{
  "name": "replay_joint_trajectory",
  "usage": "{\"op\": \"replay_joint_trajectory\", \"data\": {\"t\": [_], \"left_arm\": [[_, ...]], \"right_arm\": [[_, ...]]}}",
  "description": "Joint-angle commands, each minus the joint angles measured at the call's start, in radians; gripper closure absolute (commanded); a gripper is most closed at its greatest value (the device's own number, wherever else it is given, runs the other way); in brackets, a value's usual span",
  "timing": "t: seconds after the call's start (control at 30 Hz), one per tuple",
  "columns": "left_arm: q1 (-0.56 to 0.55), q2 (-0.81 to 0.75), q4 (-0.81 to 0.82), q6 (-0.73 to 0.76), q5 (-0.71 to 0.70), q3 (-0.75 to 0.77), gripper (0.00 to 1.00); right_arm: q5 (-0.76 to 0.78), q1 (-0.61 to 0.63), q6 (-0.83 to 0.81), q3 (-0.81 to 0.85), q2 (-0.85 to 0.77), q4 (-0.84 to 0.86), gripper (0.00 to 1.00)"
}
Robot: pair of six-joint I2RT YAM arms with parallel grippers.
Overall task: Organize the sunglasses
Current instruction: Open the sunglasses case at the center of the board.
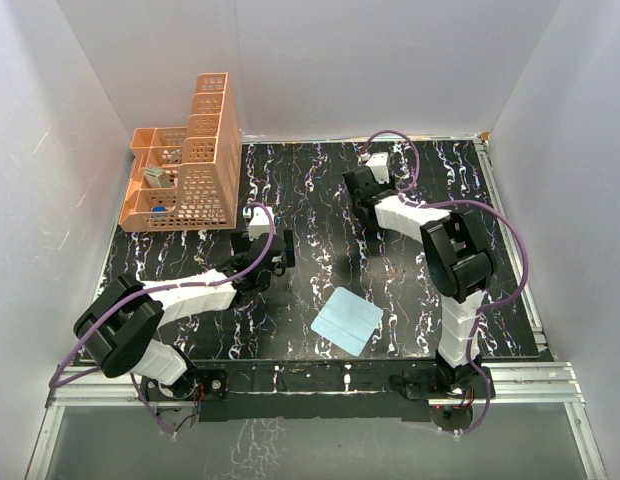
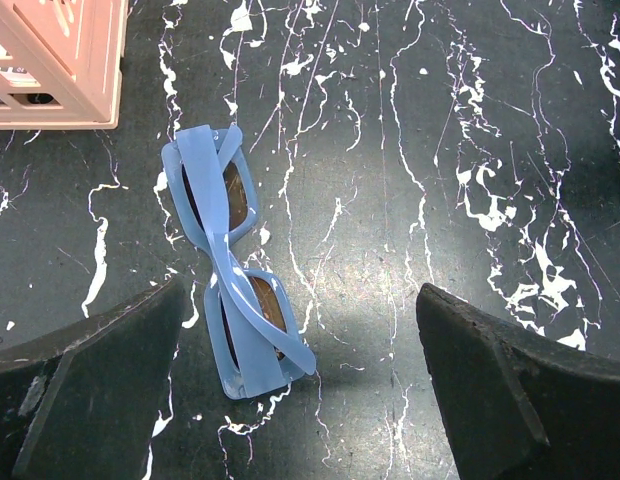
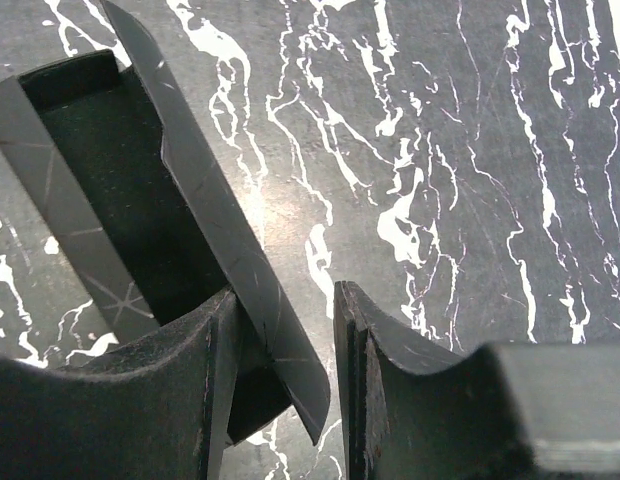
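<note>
The sunglasses (image 2: 230, 262) are a folded blue pair with brown lenses. They lie flat on the black marbled table, close to the left finger of my left gripper (image 2: 300, 335). That gripper is open and hovers above them, its jaws wide apart. In the top view the left gripper (image 1: 273, 256) hides them. My right gripper (image 3: 285, 385) is partly open around the lid flap of the open black glasses case (image 3: 120, 190). The flap rests against the left finger, with a thin gap to the right finger. That gripper is at the table's back (image 1: 358, 185).
An orange lattice organiser (image 1: 190, 165) stands at the back left, and its corner shows in the left wrist view (image 2: 55, 60). A light blue square cloth (image 1: 347, 321) lies flat at the front middle. White walls enclose the table.
</note>
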Motion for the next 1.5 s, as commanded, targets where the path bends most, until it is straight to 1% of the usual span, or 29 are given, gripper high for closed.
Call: {"op": "replay_joint_trajectory", "data": {"t": [0.0, 0.23, 0.6, 1.0, 1.13, 1.47], "left_arm": [[0.004, -0.014, 0.011, -0.003, 0.003, 0.005, 0.01], [0.003, -0.011, 0.000, -0.007, 0.008, 0.005, 0.02], [0.004, -0.011, -0.001, -0.005, 0.021, 0.004, 0.02], [0.004, -0.012, 0.001, -0.002, 0.023, 0.003, 0.02], [0.004, -0.014, 0.002, 0.000, 0.024, 0.003, 0.02], [0.004, -0.005, 0.006, 0.000, 0.030, 0.012, 0.02]], "right_arm": [[0.044, -0.021, 0.030, 0.016, -0.038, -0.005, 0.61], [0.018, -0.065, 0.054, 0.012, -0.022, -0.004, 0.61], [-0.017, -0.101, 0.075, 0.017, 0.046, -0.016, 0.61], [-0.081, -0.135, 0.095, 0.019, 0.077, -0.028, 0.61], [-0.087, -0.136, 0.105, 0.011, 0.045, -0.028, 0.61], [-0.082, -0.135, 0.119, -0.031, -0.123, -0.005, 0.55]]}}
